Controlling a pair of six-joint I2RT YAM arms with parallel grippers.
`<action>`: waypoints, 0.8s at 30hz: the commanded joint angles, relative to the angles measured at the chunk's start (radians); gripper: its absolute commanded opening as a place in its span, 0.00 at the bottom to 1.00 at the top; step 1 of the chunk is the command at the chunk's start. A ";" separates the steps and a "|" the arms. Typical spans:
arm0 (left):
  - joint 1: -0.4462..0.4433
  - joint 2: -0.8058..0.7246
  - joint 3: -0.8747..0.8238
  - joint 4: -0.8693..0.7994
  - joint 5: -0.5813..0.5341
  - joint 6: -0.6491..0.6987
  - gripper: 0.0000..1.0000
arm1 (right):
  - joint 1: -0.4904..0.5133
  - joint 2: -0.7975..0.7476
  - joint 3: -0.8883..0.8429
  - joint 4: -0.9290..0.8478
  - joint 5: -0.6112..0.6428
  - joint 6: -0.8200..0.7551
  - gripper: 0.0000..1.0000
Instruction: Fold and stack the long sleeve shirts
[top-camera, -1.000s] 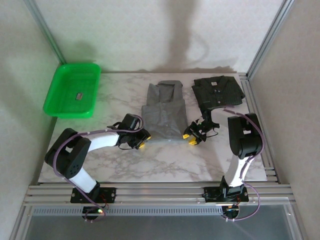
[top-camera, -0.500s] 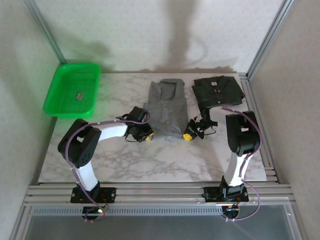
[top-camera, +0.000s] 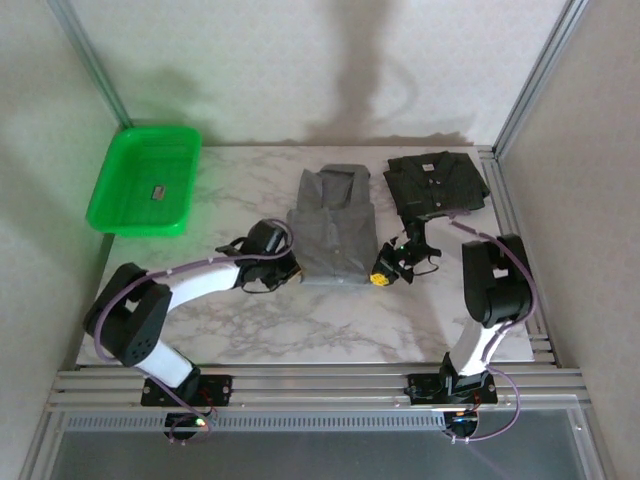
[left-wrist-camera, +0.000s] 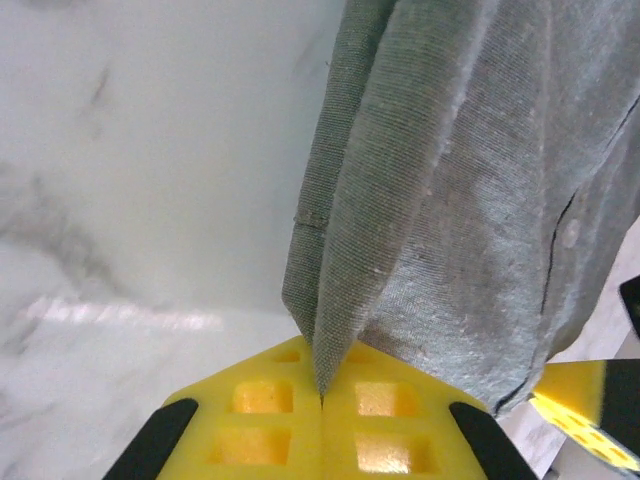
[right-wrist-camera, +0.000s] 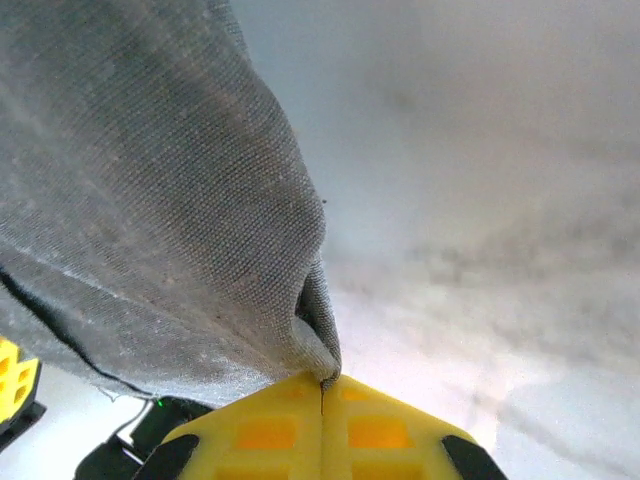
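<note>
Of the two long sleeve shirts, the grey shirt (top-camera: 332, 224) lies folded at the table's middle, collar to the back. The charcoal shirt (top-camera: 436, 182) lies folded at the back right. My left gripper (top-camera: 289, 268) is shut on the grey shirt's near left corner; in the left wrist view the cloth (left-wrist-camera: 450, 200) rises out of the closed yellow pads (left-wrist-camera: 260, 410). My right gripper (top-camera: 378, 273) is shut on the near right corner, with the grey shirt's cloth (right-wrist-camera: 150, 200) pinched between the pads (right-wrist-camera: 380, 430) in the right wrist view.
A green plastic tray (top-camera: 120, 210) stands at the back left with a small dark item (top-camera: 156, 192) in it. Marble tabletop (top-camera: 330, 325) stretches in front of the shirts. Frame posts and walls close in the left, right and back.
Both grippers moved in to the grey shirt's near corners and closed on them. The shirt's front edge now sits slightly drawn up between them.
</note>
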 joint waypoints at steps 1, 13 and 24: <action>-0.008 -0.066 -0.041 -0.093 -0.001 -0.001 0.00 | 0.001 -0.079 -0.051 -0.161 0.007 -0.044 0.00; -0.058 -0.302 0.026 -0.355 0.140 -0.062 0.00 | 0.110 -0.365 -0.122 -0.400 -0.126 0.053 0.00; 0.087 -0.163 0.329 -0.481 0.275 0.090 0.00 | 0.064 -0.325 0.147 -0.523 -0.148 0.029 0.00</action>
